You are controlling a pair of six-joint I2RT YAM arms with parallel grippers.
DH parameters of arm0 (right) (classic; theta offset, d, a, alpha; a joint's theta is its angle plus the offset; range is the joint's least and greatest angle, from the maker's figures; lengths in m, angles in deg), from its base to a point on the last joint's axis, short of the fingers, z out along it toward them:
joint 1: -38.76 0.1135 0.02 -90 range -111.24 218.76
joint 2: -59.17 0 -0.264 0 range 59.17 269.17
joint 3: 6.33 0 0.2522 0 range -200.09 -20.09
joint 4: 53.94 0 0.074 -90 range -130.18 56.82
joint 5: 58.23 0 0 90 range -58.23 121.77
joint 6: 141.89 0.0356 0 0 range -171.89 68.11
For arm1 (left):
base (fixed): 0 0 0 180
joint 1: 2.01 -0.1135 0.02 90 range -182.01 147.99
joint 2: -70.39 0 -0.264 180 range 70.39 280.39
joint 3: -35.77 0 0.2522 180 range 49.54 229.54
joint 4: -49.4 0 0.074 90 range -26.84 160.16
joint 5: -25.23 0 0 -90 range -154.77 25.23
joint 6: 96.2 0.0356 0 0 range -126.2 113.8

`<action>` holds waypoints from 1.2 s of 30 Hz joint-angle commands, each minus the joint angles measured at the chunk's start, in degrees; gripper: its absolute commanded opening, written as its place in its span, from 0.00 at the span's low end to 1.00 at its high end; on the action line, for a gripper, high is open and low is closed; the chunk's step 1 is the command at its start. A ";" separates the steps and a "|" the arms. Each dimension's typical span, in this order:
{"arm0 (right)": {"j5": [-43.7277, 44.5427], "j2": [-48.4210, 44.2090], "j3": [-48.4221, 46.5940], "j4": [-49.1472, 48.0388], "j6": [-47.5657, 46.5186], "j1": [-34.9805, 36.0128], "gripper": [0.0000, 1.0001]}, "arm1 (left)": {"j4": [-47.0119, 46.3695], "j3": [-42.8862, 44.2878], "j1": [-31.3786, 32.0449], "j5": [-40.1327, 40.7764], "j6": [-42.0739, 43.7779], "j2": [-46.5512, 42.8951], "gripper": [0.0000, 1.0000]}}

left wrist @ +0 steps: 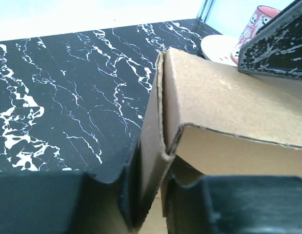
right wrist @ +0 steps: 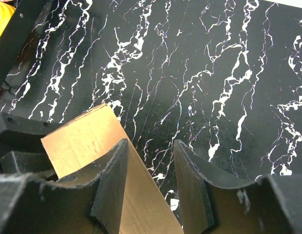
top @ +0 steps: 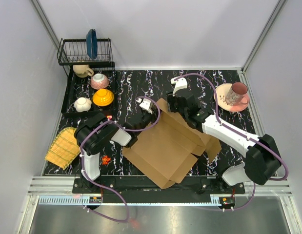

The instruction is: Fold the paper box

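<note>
The paper box (top: 165,146) is a brown cardboard sheet with raised flaps, lying in the middle of the black marbled table. My left gripper (top: 151,115) is at its far left edge. In the left wrist view the gripper (left wrist: 151,200) is shut on an upright flap of the box (left wrist: 224,102). My right gripper (top: 172,107) is at the box's far corner. In the right wrist view it (right wrist: 151,165) is open, with a tilted flap (right wrist: 80,139) running under its left finger (right wrist: 111,185) and into the gap. The right finger (right wrist: 194,187) is clear of the cardboard.
A dish rack (top: 85,51) with a blue plate stands at the far left. A beige mug (top: 82,70), pink bowl (top: 99,80), yellow dish (top: 103,97) and white cup (top: 82,104) sit before it. A pink mug on a saucer (top: 236,95) is far right. A yellow woven mat (top: 63,146) lies near left.
</note>
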 commanded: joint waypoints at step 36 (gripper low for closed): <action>-5.54 3.78 -3.80 3.81 -0.41 0.48 0.50 | -13.30 -5.46 7.76 24.49 15.10 -6.79 0.60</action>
